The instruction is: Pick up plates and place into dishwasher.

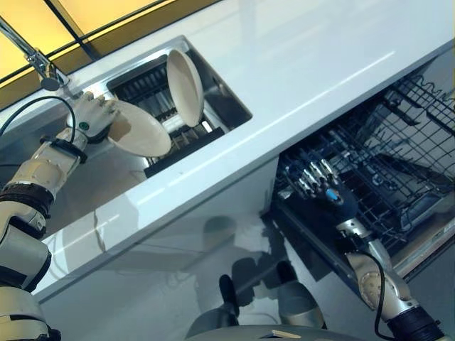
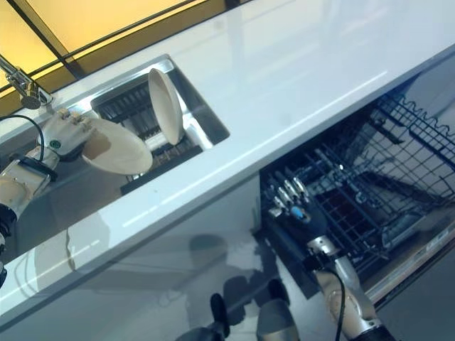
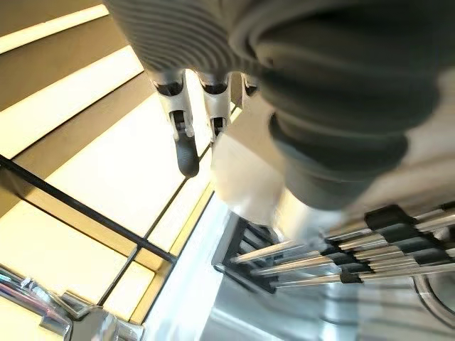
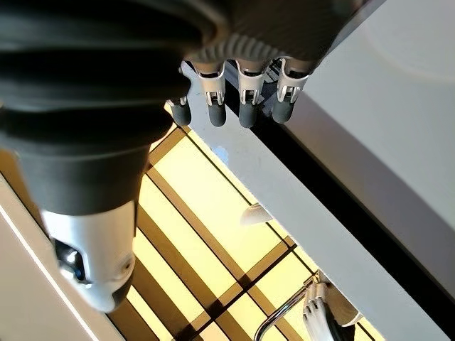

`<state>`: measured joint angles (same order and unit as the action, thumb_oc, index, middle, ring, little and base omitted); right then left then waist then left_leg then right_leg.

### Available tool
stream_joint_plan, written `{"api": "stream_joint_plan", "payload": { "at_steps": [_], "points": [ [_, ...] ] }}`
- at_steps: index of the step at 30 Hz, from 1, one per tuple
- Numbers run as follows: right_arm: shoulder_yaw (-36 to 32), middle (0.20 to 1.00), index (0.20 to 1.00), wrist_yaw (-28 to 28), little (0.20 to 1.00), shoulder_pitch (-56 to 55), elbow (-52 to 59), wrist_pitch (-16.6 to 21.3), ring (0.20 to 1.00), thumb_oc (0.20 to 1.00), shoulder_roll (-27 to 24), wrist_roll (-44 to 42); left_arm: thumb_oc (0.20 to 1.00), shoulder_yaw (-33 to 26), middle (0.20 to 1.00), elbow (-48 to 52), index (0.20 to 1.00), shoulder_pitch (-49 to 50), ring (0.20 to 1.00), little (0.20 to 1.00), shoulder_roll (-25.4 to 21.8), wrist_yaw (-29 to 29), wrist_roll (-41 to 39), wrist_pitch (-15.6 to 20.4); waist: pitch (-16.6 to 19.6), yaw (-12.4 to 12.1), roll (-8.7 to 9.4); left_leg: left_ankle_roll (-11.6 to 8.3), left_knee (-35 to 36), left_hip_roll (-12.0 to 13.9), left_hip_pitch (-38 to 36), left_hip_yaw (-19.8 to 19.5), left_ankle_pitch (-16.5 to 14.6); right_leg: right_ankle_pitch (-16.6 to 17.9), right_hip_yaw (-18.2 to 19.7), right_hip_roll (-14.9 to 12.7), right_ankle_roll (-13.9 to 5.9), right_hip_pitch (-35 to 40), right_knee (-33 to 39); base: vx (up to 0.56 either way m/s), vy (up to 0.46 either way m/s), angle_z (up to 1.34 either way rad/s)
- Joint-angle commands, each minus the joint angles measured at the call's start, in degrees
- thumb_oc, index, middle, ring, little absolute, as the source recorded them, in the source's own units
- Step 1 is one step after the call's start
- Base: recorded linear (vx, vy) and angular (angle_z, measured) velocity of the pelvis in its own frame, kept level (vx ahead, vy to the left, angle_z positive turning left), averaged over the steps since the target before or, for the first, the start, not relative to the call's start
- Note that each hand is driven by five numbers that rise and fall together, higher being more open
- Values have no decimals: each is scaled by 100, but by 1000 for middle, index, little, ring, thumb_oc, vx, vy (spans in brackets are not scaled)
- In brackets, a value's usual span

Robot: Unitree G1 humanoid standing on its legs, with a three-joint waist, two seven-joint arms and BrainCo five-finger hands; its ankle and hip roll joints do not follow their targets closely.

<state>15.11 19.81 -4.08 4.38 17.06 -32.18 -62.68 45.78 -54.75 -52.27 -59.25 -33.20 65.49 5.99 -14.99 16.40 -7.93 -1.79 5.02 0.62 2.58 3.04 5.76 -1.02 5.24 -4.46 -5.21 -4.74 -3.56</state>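
Plate (image 1: 140, 130) in left hand (image 1: 91, 114)

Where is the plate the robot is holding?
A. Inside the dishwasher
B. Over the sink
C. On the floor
B: the left hand holds the plate over the sink, beside a second plate standing upright in the rack there.

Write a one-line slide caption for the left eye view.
Left hand grips a cream plate over the sink rack beside a second upright plate; right hand hovers open at the dishwasher basket.
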Motion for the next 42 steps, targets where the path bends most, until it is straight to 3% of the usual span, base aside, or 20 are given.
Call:
{"api": "stream_joint_plan", "payload": {
  "at_steps": [1,11,24,36,42],
  "points": [
    [-185,1000,1000,75,1000,305,593,76,1000,1000,30,-62,200,159,200,-184,200,-640,200,200,17,139,-296,269,79,149,218,321,-27,-331,27,390,-390,387,369,154,-128,-601,-167,0,0,0],
    [-243,1000,1000,144,1000,223,571,87,1000,1000,7,-76,200,230,200,-142,200,-551,200,200,-36,129,-366,874,67,162,179,328,-36,-360,-6,369,-406,361,350,149,-102,-554,-162,0,0,0],
    [-343,1000,1000,242,1000,10,595,72,1000,1000,113,-101,200,74,200,109,200,-369,200,200,-274,-536,-323,1322,202,123,223,334,-50,-374,-92,347,-441,345,297,130,-99,-418,-112,12,-14,0],
    [-308,1000,1000,153,1000,-181,691,36,1000,1000,198,-148,200,-142,200,663,200,-49,200,200,-661,-608,-362,1565,516,-45,251,357,-61,-397,-283,211,-505,270,149,111,-110,-161,-73,41,-29,4],
    [-258,1000,1000,145,1000,-348,693,73,1000,1000,268,-160,200,-357,200,949,200,174,200,200,-877,-481,-995,1661,715,-152,276,363,-35,-393,-380,137,-526,255,84,133,-116,-20,-3,47,-37,1]
  ]
}}
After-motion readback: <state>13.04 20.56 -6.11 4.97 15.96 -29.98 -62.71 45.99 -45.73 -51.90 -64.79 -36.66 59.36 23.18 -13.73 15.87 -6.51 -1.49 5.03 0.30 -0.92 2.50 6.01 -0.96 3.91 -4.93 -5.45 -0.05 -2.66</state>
